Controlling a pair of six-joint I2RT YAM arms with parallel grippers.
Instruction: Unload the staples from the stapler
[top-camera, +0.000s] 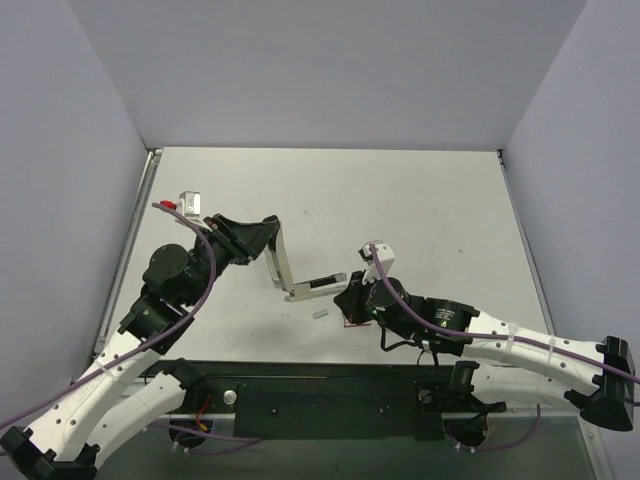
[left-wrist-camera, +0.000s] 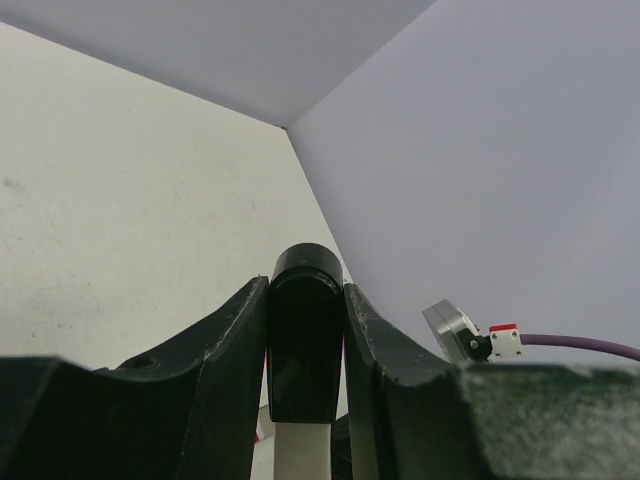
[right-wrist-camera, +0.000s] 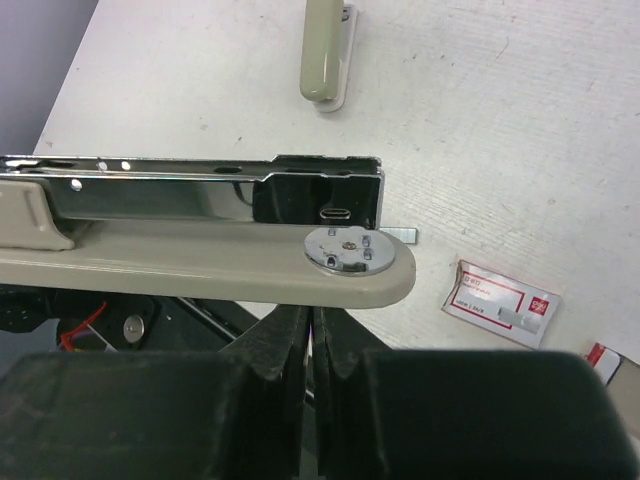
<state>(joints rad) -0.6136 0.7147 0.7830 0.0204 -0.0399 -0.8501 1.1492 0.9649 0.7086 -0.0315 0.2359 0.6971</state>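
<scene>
Gripping the stapler (left-wrist-camera: 305, 335) by its black end are the left fingers (left-wrist-camera: 222, 350); right fingers (right-wrist-camera: 285, 350) clenched empty near its base.

arms (top-camera: 510, 345): white links; black joints | cables (left-wrist-camera: 580, 345): purple | left hand (left-wrist-camera: 305, 292): black

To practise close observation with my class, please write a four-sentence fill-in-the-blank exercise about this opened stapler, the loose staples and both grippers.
1. The left gripper clamps the ___ end of the stapler.
2. The stapler is swung ___, its top arm hinged away from its base.
3. The right gripper has its jaws ___, with nothing between them.
4. The strip of staples lies on the ___, not in the stapler.

Missing words: black; open; shut; table
</scene>
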